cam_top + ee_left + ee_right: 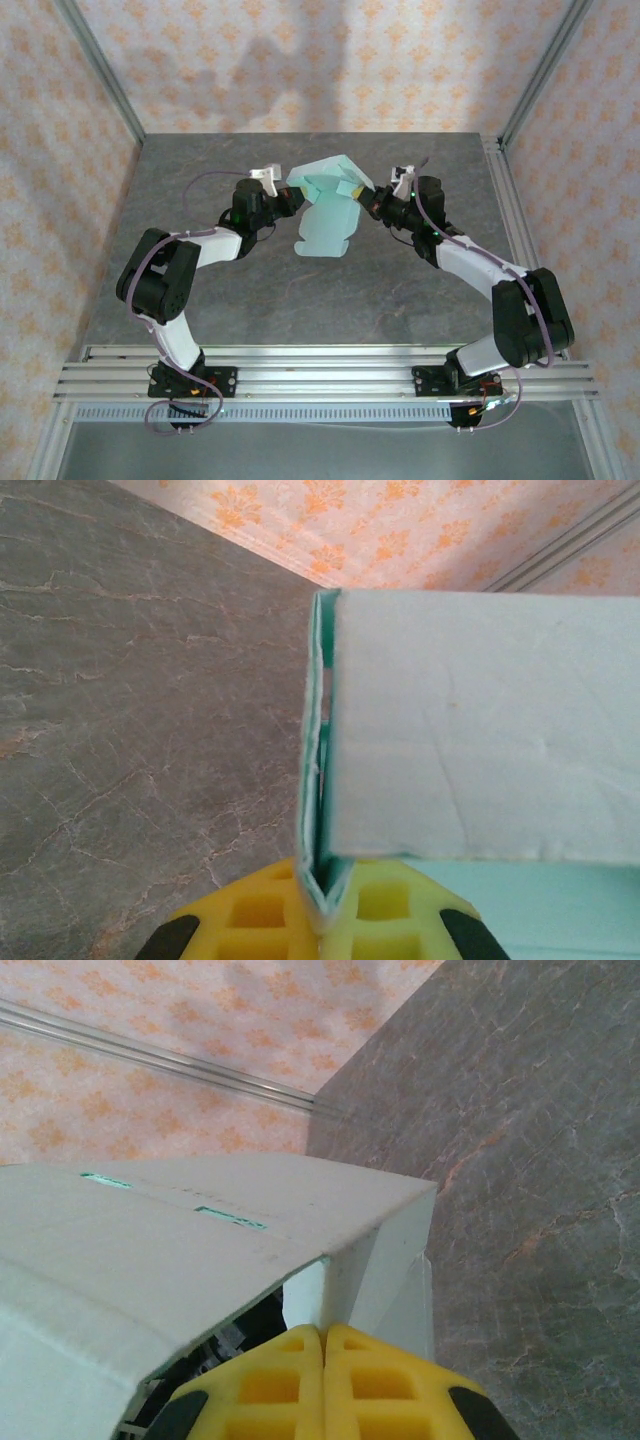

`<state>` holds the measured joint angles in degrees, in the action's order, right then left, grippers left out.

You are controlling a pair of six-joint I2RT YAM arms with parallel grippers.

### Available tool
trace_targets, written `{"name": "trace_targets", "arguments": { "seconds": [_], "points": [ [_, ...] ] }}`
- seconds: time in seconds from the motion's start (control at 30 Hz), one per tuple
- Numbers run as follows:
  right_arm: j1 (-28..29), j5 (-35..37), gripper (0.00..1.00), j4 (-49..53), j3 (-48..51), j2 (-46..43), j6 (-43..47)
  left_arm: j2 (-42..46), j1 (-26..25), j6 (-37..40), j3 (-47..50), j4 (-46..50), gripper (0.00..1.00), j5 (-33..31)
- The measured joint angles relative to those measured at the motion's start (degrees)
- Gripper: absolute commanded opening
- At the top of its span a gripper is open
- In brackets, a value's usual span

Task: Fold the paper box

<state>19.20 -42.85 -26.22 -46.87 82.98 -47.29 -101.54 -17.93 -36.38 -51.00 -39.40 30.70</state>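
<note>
The paper box (328,205), pale mint card partly folded, is held up between the two arms over the far middle of the table, a long flap with rounded tabs hanging toward me. My left gripper (291,192) is shut on its left edge; in the left wrist view the yellow pads (262,912) pinch a doubled card fold (322,780) of the box (480,730). My right gripper (369,203) is shut on the right side; in the right wrist view its pads (380,1380) press together on a folded side wall (375,1280) under the top panel (180,1250).
The grey stone-patterned table (400,290) is bounded by patterned walls with metal frame posts (535,75) at the back corners. An aluminium rail (320,368) carries both arm bases along the near edge.
</note>
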Motion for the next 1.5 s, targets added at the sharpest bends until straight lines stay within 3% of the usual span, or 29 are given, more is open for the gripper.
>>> {"name": "trace_targets", "arguments": {
  "seconds": [0.1,0.17,0.23,0.57,0.83,0.97,1.23,1.5],
  "points": [
    [0.00,0.11,0.40,0.11,0.00,0.00,0.13,0.00,-0.02,0.04,0.07,0.17,0.00,-0.17],
    [0.00,0.96,0.55,0.39,0.00,-0.35,0.72,0.00,-0.02,0.00,0.07,0.55,0.00,-0.83],
    [0.00,2.54,0.62,1.25,0.07,-1.42,1.68,0.00,-0.02,-0.13,0.07,1.18,0.00,-2.19],
    [0.15,13.18,0.65,13.88,-1.03,-10.54,8.46,0.04,-0.02,-0.63,1.66,3.65,0.00,-12.26],
    [6.27,21.92,0.58,30.67,-15.67,-9.84,16.85,2.43,-0.20,1.66,3.17,7.72,0.00,-23.52],
    [11.15,25.53,0.58,37.18,-26.75,-4.28,21.62,3.80,-0.83,3.28,3.17,8.52,0.00,-26.69],
    [17.57,29.33,0.58,50.31,-51.56,14.80,29.46,4.35,-1.20,4.17,3.52,9.53,0.00,-28.46],
    [17.99,32.26,0.58,58.34,-61.70,24.83,31.08,6.16,-1.20,4.83,4.15,9.84,0.00,-28.68]
  ]
}}
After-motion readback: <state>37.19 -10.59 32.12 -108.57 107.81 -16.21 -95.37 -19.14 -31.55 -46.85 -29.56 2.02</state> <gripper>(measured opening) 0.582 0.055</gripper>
